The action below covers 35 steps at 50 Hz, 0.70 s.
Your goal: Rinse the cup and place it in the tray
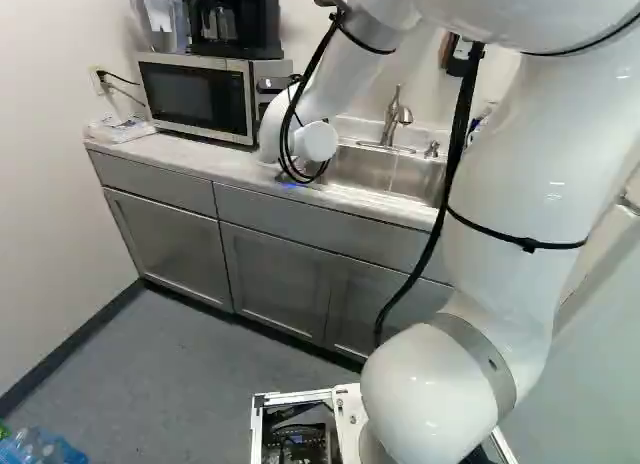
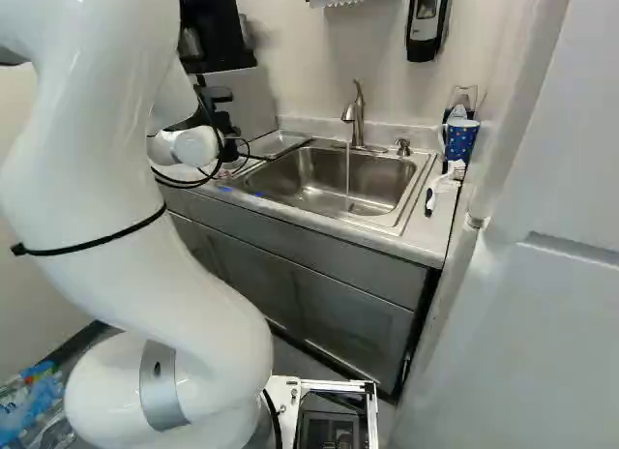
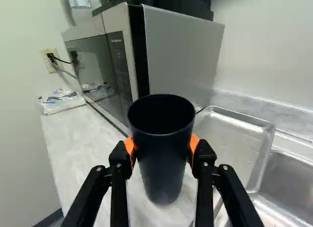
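Cup (image 3: 164, 168) is clamped mouth up in the claw (image 3: 162, 145), over the bench (image 3: 78, 139) beside the tray (image 3: 230, 131). Water (image 2: 348, 178) is run from the faucet (image 2: 357, 120), upper middle of the right base view; rinsing cannot be confirmed, and 1 step, placing, is clearly left.

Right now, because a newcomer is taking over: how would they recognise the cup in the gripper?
Find the microwave on the counter. In front of it in the wrist view, the black gripper holds a tall, dark cup, mouth up. It is plain, with no handle showing, unlike the spotted blue mug beyond the sink.
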Available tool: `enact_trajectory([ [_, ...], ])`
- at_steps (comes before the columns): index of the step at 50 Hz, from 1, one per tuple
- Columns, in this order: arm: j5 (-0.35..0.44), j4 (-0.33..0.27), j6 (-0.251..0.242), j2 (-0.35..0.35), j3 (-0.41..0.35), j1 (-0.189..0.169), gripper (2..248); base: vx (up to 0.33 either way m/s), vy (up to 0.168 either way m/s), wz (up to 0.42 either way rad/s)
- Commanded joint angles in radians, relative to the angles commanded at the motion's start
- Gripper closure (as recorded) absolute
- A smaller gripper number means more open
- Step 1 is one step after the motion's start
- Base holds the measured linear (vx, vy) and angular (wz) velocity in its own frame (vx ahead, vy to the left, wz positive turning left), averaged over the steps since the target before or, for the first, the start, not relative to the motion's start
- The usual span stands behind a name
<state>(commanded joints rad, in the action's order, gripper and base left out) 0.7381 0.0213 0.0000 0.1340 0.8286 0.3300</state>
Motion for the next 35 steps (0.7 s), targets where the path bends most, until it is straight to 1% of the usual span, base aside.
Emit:
enact_trajectory([
  [22,0.0,0.0,0.0,-0.051,-0.005,-0.062,126,0.0,0.0,0.0],
  [35,0.0,0.0,0.0,-0.056,-0.011,-0.1,126,0.0,0.0,0.0],
])
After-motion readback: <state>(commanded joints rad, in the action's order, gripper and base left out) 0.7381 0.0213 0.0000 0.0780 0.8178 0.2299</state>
